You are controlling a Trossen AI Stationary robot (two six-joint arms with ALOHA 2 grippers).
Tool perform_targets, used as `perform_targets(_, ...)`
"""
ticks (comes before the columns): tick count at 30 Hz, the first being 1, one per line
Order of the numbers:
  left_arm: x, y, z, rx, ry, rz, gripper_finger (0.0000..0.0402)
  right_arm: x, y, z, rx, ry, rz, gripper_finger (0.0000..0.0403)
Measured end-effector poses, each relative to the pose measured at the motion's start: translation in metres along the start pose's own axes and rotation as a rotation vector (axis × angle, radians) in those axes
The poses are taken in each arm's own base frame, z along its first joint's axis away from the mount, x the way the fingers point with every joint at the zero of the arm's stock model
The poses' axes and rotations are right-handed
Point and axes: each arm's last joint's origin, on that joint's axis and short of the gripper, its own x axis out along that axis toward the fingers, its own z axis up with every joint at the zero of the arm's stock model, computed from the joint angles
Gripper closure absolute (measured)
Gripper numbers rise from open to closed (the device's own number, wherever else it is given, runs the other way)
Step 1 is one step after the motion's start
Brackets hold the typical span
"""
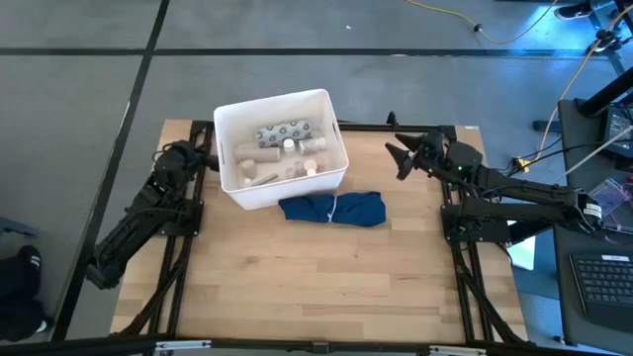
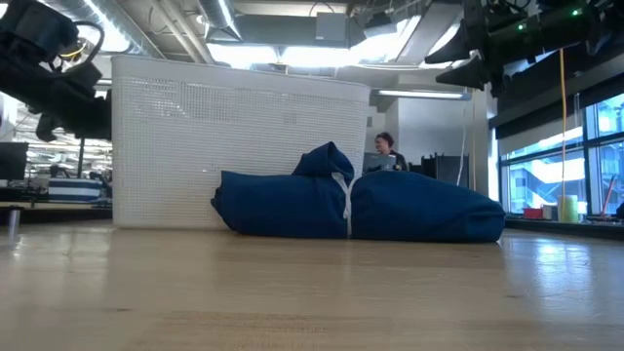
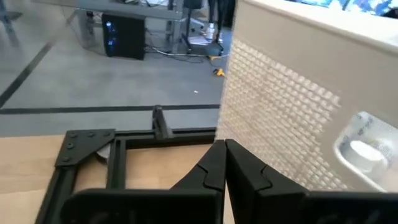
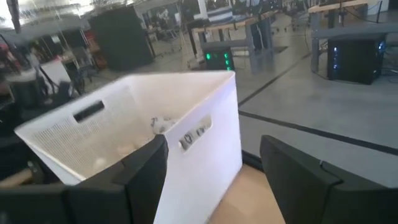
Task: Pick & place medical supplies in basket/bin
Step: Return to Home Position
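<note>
1. Right gripper (image 1: pixel 399 158) hangs above the table's (image 1: pixel 297 287) right side, just off the tub's right end. Its two dark fingers are spread wide with nothing between them.
2. Left gripper (image 1: pixel 203 156) sits at the table's left side, close beside the tub's left wall. In the left wrist view its fingers are pressed together and hold nothing.
3. Nearest the front edge lies the dark blue cloth (image 1: pixel 331 209), a crumpled bundle cinched in the middle by a pale tie. It touches the tub's front wall.
4. Behind the cloth stands the white tub (image 1: pixel 272 102), turned slightly askew on the wooden top. It is rectangular, with finely perforated walls and a slot handle at each end.
5. Inside the tub, the grey patterned roll lies toward the far wall.
6. Around it rest white gauze rolls (image 1: pixel 247 151) and small white vials (image 1: pixel 310 168), jumbled together on the floor of the tub. Single pieces are hard to tell apart.
7. Farther off, in the low view, a person (image 2: pixel 385 146) sits in the room beyond the table.
</note>
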Motion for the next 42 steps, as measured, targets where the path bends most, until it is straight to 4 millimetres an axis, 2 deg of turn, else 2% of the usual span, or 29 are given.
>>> perform_targets(6,0.004,-0.001,-0.006,0.004,0.001,-0.028,0.0394,0.000,-0.001,-0.004,-0.089,0.042,-0.012,0.0147)
perform_targets(9,0.005,-0.004,-0.006,0.006,-0.009,-0.075,0.0397,0.000,-0.002,-0.005,-0.078,0.026,-0.009,0.0147)
perform_targets(14,0.005,-0.006,-0.006,0.034,-0.012,-0.106,0.0399,-0.003,-0.009,-0.032,-0.026,-0.073,0.030,0.0147)
perform_targets(17,0.005,-0.006,-0.006,0.033,-0.012,-0.106,0.0395,-0.010,-0.014,-0.040,-0.003,-0.169,0.062,0.0147)
perform_targets(21,0.005,-0.006,-0.006,0.028,-0.012,-0.105,0.0389,-0.022,-0.023,-0.057,0.051,-0.198,0.074,0.0147)
perform_targets(30,0.005,-0.006,-0.006,0.026,-0.011,-0.102,0.0389,-0.046,-0.036,-0.068,0.099,-0.318,0.112,0.0147)
perform_targets(42,0.005,-0.006,-0.006,0.026,-0.011,-0.100,0.0389,-0.059,-0.048,-0.083,0.086,-0.218,-0.020,0.0147)
